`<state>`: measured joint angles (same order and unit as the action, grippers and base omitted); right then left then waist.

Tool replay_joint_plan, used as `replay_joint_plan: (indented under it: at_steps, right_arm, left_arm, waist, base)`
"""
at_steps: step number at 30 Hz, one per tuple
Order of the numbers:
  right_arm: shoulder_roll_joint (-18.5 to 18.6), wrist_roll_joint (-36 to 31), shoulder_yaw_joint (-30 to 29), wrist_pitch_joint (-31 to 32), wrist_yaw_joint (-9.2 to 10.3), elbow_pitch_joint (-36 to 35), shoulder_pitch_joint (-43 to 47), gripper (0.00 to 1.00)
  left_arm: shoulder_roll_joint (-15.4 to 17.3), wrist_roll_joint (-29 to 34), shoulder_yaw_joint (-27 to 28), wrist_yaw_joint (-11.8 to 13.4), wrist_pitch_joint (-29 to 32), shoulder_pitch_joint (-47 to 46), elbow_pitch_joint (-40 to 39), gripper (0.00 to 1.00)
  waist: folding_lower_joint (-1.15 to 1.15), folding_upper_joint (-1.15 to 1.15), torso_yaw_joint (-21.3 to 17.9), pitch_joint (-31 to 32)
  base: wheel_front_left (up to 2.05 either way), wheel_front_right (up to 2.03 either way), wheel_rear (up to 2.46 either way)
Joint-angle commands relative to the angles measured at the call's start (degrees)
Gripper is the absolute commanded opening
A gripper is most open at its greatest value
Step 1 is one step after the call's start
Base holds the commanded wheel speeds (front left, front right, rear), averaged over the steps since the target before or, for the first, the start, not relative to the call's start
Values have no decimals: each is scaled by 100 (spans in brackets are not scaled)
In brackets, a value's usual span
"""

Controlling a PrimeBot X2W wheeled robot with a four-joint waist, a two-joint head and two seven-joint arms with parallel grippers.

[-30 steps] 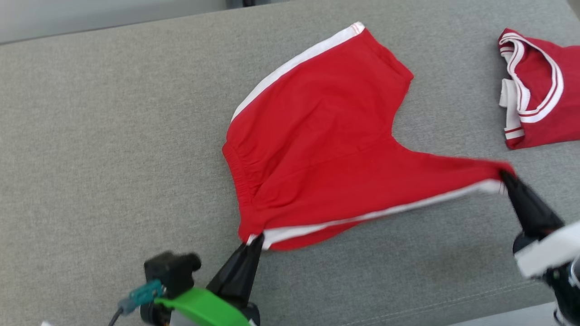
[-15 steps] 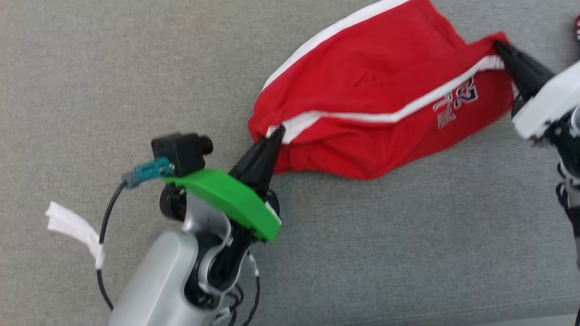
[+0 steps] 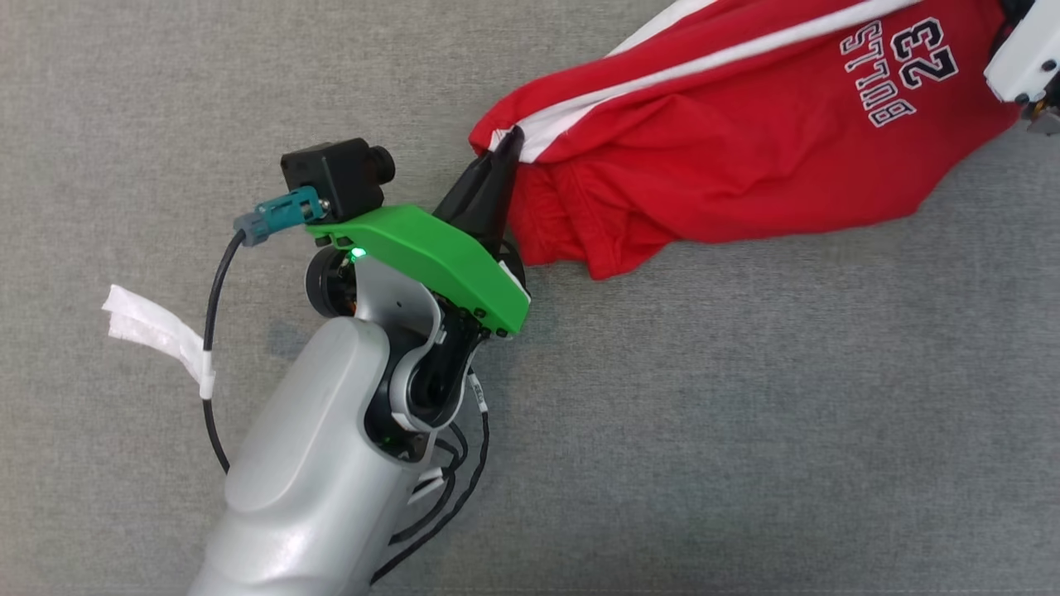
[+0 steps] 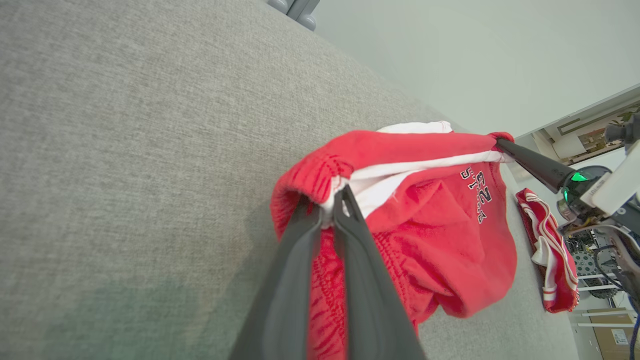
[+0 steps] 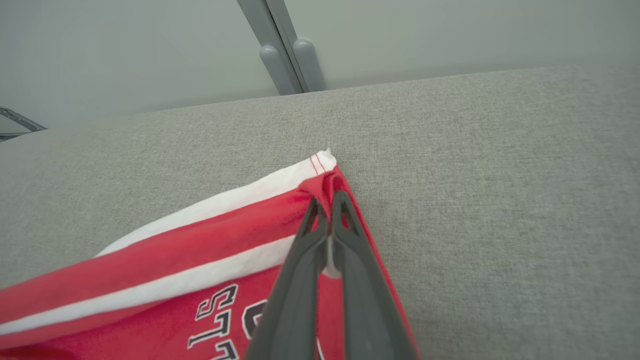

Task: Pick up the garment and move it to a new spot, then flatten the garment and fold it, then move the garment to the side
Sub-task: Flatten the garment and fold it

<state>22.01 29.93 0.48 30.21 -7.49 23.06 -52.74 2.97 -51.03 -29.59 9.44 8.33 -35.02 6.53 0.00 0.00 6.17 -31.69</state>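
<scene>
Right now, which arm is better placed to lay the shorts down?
Right, likely: right gripper holds the red shorts with hem corners nearly matched; left gripper holds a bunched, hanging waistband end.

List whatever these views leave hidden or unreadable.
Head view: the shorts run off the top edge; the folded-over layer hides the lower one.
Head view: the top-right corner cuts off the tips of the right tool.
Right wrist view: the lettering is cut by the bottom edge.
Left wrist view: the second garment lies edge-on, kind unclear.
</scene>
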Motion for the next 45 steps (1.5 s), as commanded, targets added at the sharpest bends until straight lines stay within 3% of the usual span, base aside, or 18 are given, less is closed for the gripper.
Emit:
replay_joint_plan:
  at_steps: [1,3,5,6,7,8,13,17,25,28,31,35,36,37,38,45]
  right_arm:
    - [5,-67,0,-81,2,118,-120,0]
    - [-14,-98,42,-152,2,281,-218,0]
    - [-39,-140,66,-295,2,397,-327,0]
    - [-61,-136,125,-368,2,435,-352,31]
    - [-69,-117,159,-414,2,475,-358,100]
    - [-74,-72,187,-452,2,539,-352,100]
    - [95,1,469,-711,2,437,-219,100]
    - [418,27,782,-828,2,106,-1,100]
    - [1093,-267,1293,-333,4,-165,429,100]
    - [1148,-440,1322,-251,4,32,426,100]
    - [1120,-577,1312,-216,4,312,353,100]
    - [831,-536,1227,-138,1,811,354,100]
    - [749,-466,1215,-128,0,943,382,89]
    - [678,-404,1193,-172,-1,1008,408,31]
    - [594,-296,1164,-229,-2,1055,430,0]
    - [419,398,1013,-724,1,1049,743,0]
  left_arm:
    - [8,-65,-10,36,-93,-159,78,0]
    - [2,-166,-92,73,-168,-220,192,0]
    - [0,-250,-189,113,-249,-259,237,45]
    - [-1,-289,-260,147,-270,-267,268,100]
    - [1,-310,-298,171,-286,-267,288,100]
    - [2,-338,-337,183,-297,-256,307,100]
    - [2,-324,-457,270,-368,-53,189,100]
    - [211,-46,-504,388,-620,230,-192,100]
    - [931,1441,-944,807,-1703,910,-1120,100]
    - [996,1812,-1041,958,-2044,1108,-1149,100]
    - [859,1930,-1062,1032,-2224,1325,-1133,100]
    - [740,2270,-1043,1056,-2337,1519,-1039,100]
    - [702,2331,-1014,1021,-2354,1594,-1007,100]
    - [666,2418,-961,1008,-2360,1632,-1004,100]
    - [630,2512,-883,973,-2358,1694,-1003,100]
    - [554,2856,-196,713,-2356,2431,-909,100]
  waist:
    - [0,0,129,-116]
    - [0,0,153,-121]
    - [0,0,167,-127]
    - [0,0,171,-131]
    - [0,0,173,-130]
    - [0,0,174,-123]
    - [0,0,147,-33]
    - [0,0,94,110]
    - [0,0,135,173]
    - [0,0,270,128]
    - [0,0,416,112]
    - [0,0,565,167]
    - [0,0,588,201]
    - [0,0,600,238]
    - [0,0,599,282]
    - [0,0,287,788]
  base:
    - [0,0,0]
    - [0,0,0]
    - [0,0,0]
    - [0,0,0]
    - [0,0,0]
    - [0,0,0]
    - [0,0,0]
    - [0,0,0]
    - [0,0,0]
    - [0,0,0]
    - [0,0,0]
    - [0,0,0]
    - [0,0,0]
    - [0,0,0]
    - [0,0,0]
    - [0,0,0]
